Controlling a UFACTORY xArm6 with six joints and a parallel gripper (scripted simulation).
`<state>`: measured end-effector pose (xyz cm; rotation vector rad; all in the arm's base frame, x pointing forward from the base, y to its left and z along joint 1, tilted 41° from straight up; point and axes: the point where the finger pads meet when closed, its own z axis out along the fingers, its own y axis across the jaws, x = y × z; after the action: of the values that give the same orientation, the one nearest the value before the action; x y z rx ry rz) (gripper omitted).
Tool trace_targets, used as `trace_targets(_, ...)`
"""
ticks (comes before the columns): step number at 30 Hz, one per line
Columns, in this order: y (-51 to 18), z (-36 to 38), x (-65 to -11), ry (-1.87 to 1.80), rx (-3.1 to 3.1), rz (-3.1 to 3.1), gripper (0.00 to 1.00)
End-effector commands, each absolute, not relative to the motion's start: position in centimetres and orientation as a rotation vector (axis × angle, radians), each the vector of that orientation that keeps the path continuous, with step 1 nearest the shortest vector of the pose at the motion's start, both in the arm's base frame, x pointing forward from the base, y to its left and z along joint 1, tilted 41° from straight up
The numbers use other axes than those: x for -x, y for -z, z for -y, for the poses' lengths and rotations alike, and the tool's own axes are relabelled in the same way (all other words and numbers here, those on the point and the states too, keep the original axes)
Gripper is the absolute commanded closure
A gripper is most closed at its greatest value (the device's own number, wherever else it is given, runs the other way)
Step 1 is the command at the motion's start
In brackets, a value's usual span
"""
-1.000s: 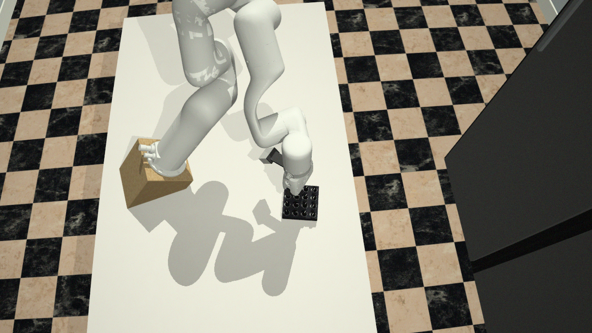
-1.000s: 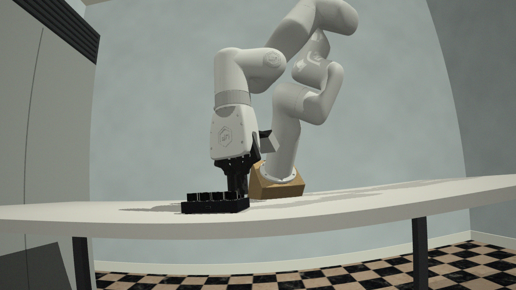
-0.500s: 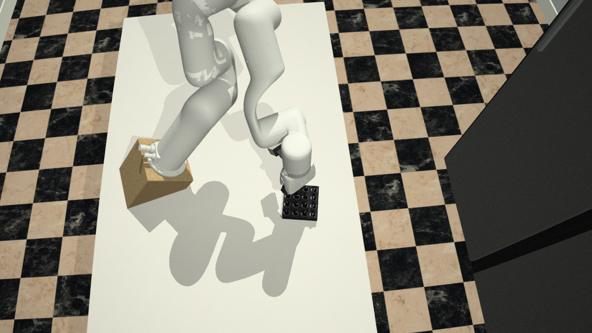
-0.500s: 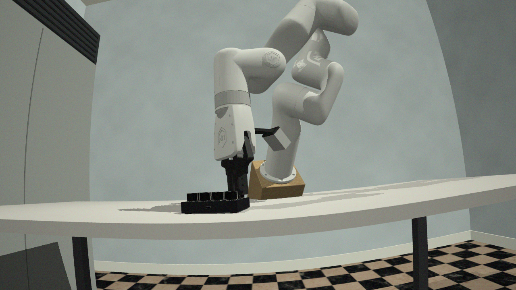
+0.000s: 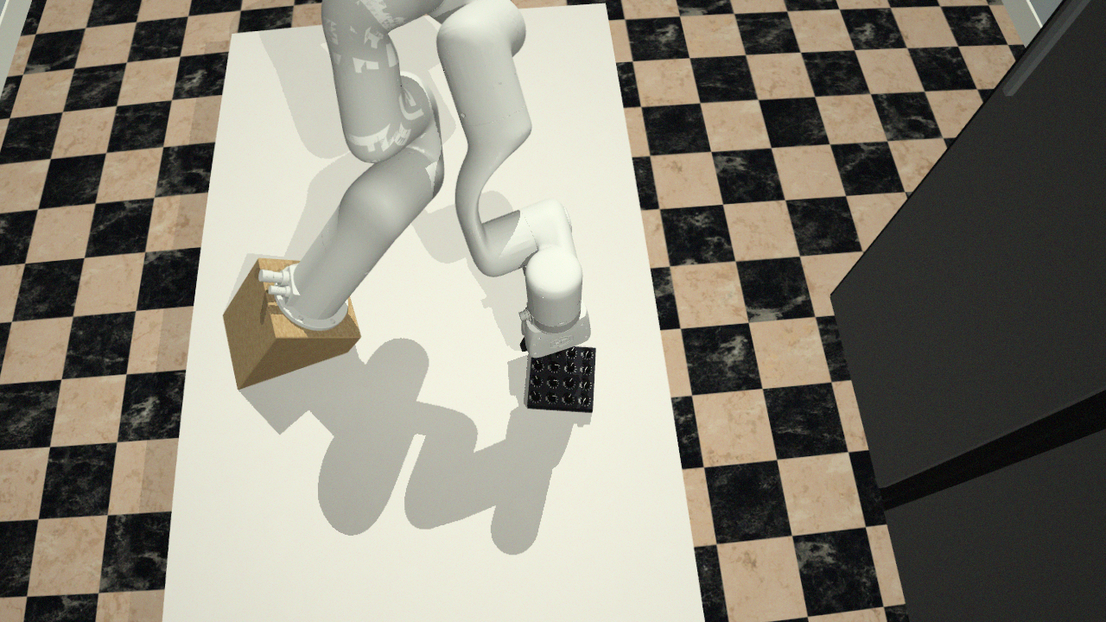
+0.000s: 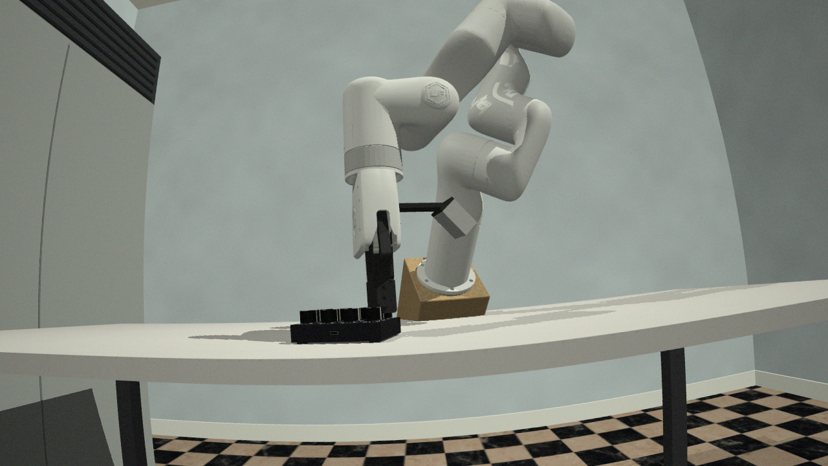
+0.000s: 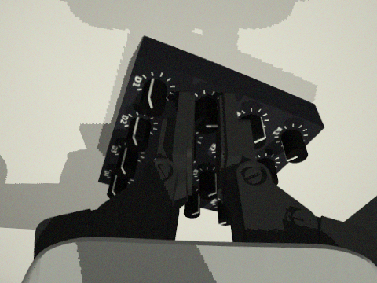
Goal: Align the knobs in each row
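The black knob box (image 5: 562, 398) (image 6: 341, 331) (image 7: 157, 60) stands on its feet on the white table (image 5: 433, 503) (image 6: 521, 342). In the exterior view its socket side faces the camera. My gripper (image 6: 379, 308) (image 7: 206, 114) reaches straight down onto the box and is shut on knob C1 (image 7: 206, 116), the knob next to D1 (image 7: 152, 91) in the corner column. The white line on the side of C1 shows between the fingers. In the top view the wrist hides the fingers and the near corner of the box.
The arm's wooden base block (image 5: 266, 340) (image 6: 428, 301) stands on the table to one side of the box. The box is near the table's long edge (image 5: 666, 386). A tall dark cabinet (image 5: 989, 309) stands beyond that edge.
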<state>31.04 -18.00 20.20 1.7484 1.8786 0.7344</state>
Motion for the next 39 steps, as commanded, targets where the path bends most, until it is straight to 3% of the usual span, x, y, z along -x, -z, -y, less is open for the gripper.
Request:
trace_targets(1, -20.31, 18.05, -31.07, -0.751, -1.854, -1.810, 0.92)
trace_targets(39, -20.31, 18.05, -31.07, -0.856, -2.161, -1.539, 0.92)
